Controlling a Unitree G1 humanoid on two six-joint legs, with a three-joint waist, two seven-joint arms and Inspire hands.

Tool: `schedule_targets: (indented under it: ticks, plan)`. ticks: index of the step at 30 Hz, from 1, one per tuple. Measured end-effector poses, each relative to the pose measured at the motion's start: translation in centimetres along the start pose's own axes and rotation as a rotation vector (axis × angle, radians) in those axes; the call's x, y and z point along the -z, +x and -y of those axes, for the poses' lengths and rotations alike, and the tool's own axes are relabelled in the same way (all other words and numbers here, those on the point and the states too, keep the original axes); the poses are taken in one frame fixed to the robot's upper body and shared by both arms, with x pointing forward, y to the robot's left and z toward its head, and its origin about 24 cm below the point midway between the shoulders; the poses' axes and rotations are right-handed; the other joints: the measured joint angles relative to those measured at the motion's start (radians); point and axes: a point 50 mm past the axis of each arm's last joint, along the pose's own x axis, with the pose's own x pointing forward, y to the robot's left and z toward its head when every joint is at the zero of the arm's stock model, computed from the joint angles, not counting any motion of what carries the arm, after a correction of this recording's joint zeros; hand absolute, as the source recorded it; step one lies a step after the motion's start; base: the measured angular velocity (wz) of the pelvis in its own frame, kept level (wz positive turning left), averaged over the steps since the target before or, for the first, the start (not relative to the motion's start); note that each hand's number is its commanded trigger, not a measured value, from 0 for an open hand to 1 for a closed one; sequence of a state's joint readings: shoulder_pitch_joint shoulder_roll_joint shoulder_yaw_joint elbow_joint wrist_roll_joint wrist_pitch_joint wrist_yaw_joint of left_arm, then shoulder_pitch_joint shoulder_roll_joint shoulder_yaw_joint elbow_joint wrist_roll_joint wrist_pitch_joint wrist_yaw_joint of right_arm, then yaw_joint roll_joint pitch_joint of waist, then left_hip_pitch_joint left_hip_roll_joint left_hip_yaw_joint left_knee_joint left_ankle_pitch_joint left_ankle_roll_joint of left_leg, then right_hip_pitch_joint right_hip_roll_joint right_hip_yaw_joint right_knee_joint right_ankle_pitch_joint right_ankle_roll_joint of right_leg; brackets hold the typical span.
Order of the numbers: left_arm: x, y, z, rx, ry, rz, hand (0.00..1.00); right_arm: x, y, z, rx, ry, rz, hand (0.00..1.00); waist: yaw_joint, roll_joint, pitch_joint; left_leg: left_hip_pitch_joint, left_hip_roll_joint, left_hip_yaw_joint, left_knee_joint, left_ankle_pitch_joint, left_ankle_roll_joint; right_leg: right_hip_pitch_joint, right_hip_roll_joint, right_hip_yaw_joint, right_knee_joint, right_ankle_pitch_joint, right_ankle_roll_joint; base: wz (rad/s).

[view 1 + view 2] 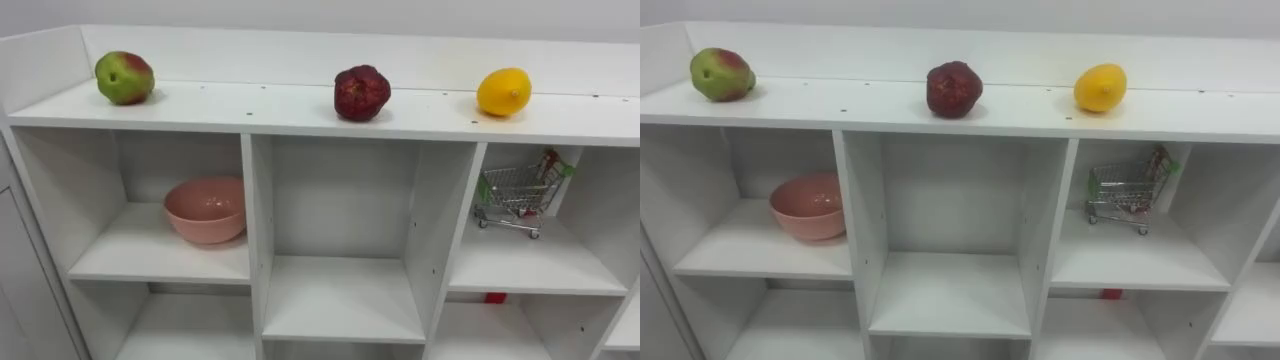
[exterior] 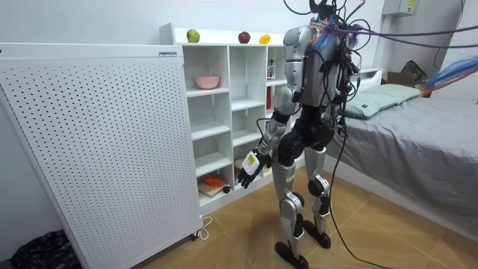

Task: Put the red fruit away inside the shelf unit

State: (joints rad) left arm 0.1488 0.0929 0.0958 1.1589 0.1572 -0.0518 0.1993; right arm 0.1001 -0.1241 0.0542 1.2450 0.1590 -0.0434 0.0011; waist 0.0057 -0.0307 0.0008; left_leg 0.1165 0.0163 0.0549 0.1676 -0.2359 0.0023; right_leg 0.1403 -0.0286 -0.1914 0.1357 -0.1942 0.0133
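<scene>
The white compartment shelf unit (image 1: 250, 105) runs off the eye views at 3, 6 and 9 o'clock, so its lowest compartments are cut short. On the small wire shopping cart (image 1: 515, 190), a red-and-green item (image 1: 550, 160) at its 1 o'clock is too small to tell, possibly its handle. A small red thing (image 1: 495, 297) at the cart's 6 o'clock peeks from under the shelf board. In the room view, orange and red items (image 2: 213, 181) on a low shelf and the left hand (image 2: 249, 166) are too small to read.
</scene>
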Motion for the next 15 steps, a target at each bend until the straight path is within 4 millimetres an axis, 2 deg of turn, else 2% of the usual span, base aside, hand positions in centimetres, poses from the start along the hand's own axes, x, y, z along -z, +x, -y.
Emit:
schedule_targets:
  ticks: [7, 15]
  plan:
    - [0.65, -0.09, -0.08, 0.025, -0.111, -0.033, 0.00, 0.15, -0.02, -0.03, -0.002, 0.031, -0.004, 0.00, 0.004, -0.002, -0.0009, -0.002, 0.000, 0.002, -0.001, 0.000, 0.000, -0.005, -0.001, 0.001, 0.000, 0.000, 0.000, 0.00]
    - [1.03, -0.13, -0.14, 0.034, -0.152, -0.047, 0.00, 0.57, -0.10, 0.07, 0.015, 0.116, -0.013, 0.00, 0.002, 0.002, -0.0032, -0.002, 0.000, 0.002, 0.001, 0.000, 0.000, -0.003, -0.001, -0.001, 0.002, 0.000, 0.000, 0.00]
